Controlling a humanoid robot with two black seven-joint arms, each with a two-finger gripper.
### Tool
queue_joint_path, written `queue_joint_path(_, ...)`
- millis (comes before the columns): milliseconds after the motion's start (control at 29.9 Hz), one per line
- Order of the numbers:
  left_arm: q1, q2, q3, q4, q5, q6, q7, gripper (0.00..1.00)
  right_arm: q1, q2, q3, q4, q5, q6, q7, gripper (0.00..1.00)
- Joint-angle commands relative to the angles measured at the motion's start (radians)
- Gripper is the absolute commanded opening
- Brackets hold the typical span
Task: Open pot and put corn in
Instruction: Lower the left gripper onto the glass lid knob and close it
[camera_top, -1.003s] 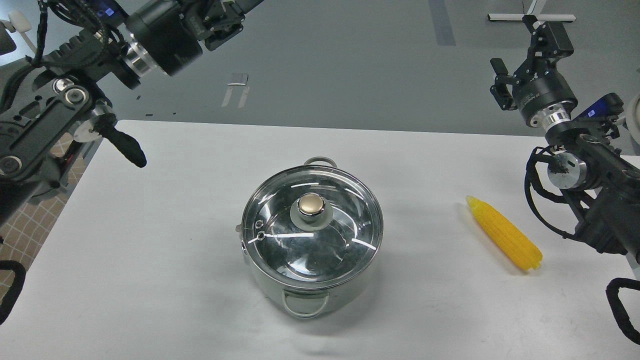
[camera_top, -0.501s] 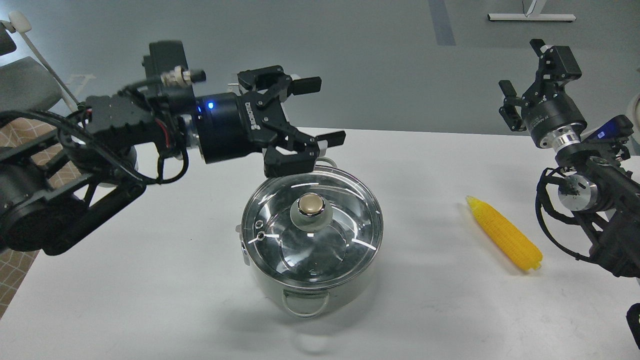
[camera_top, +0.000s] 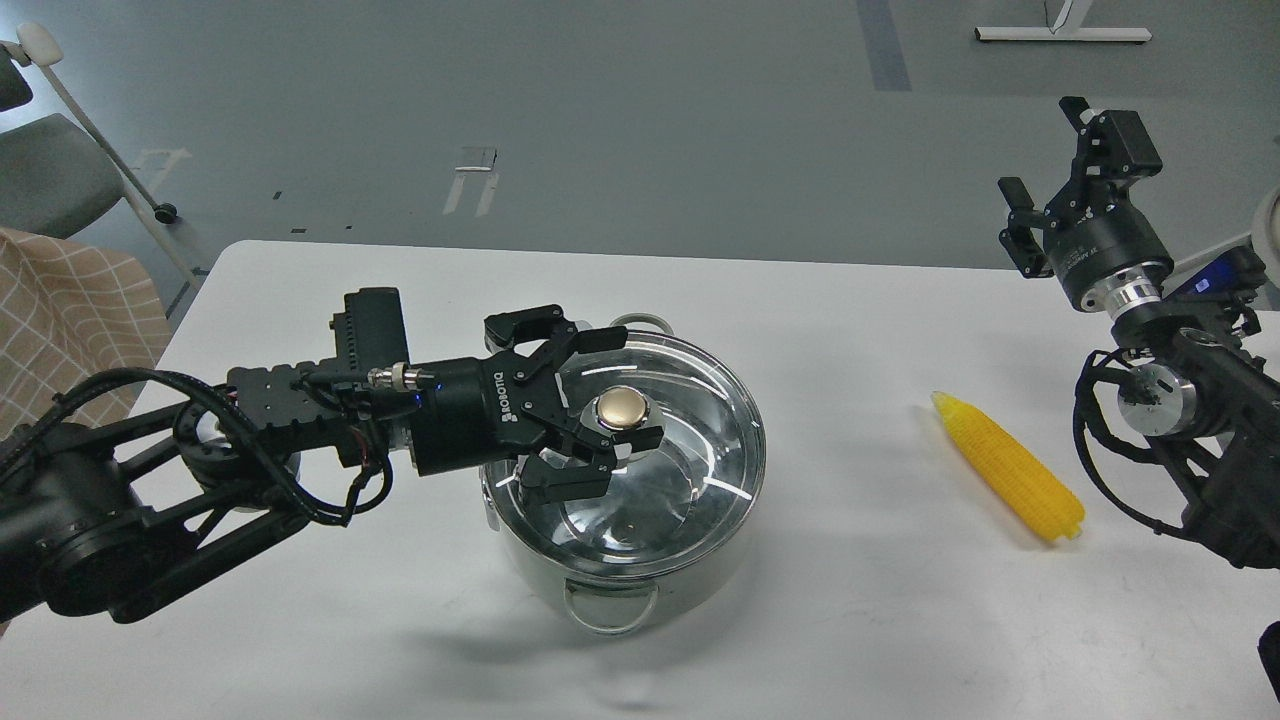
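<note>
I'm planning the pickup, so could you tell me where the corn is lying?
In the head view the corn lies on the white table, right of the pot, below the raised right gripper.

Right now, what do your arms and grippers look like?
Both arms are black with silver metal joint rings and loose black cables. The left gripper has white ROBOTIQ lettering on its round body and a blue light behind it. The right gripper is also black, its lettering too small to read.

White tabletop (camera_top: 300, 620): matte, with rounded far-left corner, lit from above and carrying soft shadows. Floor (camera_top: 640, 120): smooth grey, marked with a darker grey stripe (camera_top: 880, 45) and pale tape marks (camera_top: 472, 180). Grey chair (camera_top: 50, 170) stood at far left. Beige checked cloth (camera_top: 70, 320) lay beside it. White stand base (camera_top: 1062, 33) stood at top right.
</note>
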Motion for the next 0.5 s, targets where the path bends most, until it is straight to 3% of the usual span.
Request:
queue_joint_path(0, 0.018, -0.003, -0.002, 0.016, 0.0, 0.004, 0.0, 0.96, -0.006, 0.001, 0.0, 0.003, 0.0, -0.007, 0.0, 1.0)
queue_joint_path(468, 0.035, -0.059, 0.004, 0.074, 0.0, 0.017, 0.0, 0.92, -0.011, -0.002, 0.0, 0.007, 0.0, -0.008, 0.0, 1.0)
